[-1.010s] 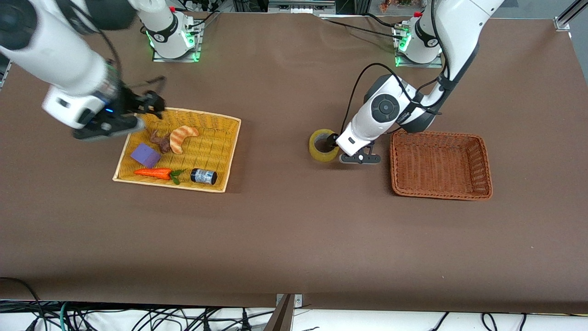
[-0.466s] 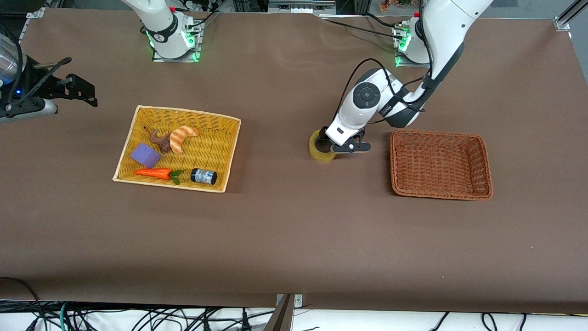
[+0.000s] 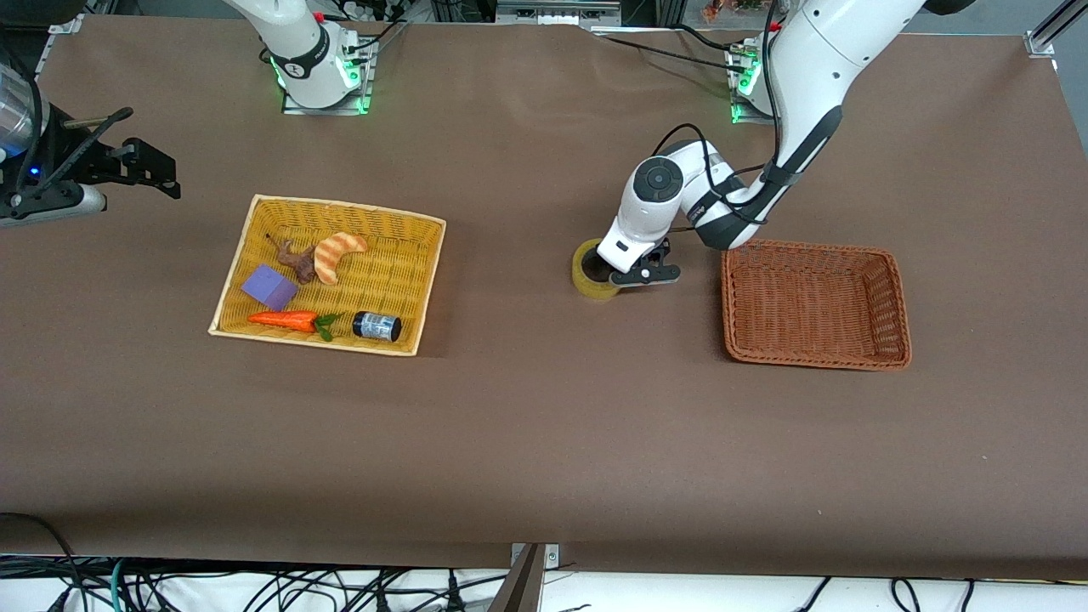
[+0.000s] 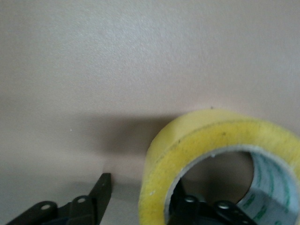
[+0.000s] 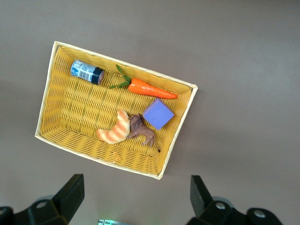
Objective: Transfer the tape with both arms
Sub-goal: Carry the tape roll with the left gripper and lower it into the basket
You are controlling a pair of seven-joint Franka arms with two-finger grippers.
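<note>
The tape (image 3: pixel 586 278) is a yellowish ring lying flat on the brown table between the two baskets. My left gripper (image 3: pixel 614 269) is down at it and open. In the left wrist view the tape's wall (image 4: pixel 211 131) stands between the jaws of the left gripper (image 4: pixel 143 187), one finger inside the hole and one outside with a gap. My right gripper (image 3: pixel 149 168) is open and empty, raised over the table at the right arm's end. Its open fingers frame the right wrist view, where the right gripper (image 5: pixel 136 187) looks down on the yellow basket.
A yellow wicker basket (image 3: pixel 429 255) holds a croissant (image 3: pixel 337 253), a brown figure, a purple block (image 3: pixel 269 286), a carrot (image 3: pixel 282 320) and a small black cylinder (image 3: pixel 376 325). An empty brown wicker basket (image 3: pixel 814 357) stands beside the tape toward the left arm's end.
My left gripper has moved over the tape and now straddles its wall. My right arm pulled off the yellow basket's corner toward the table's end, then held still.
</note>
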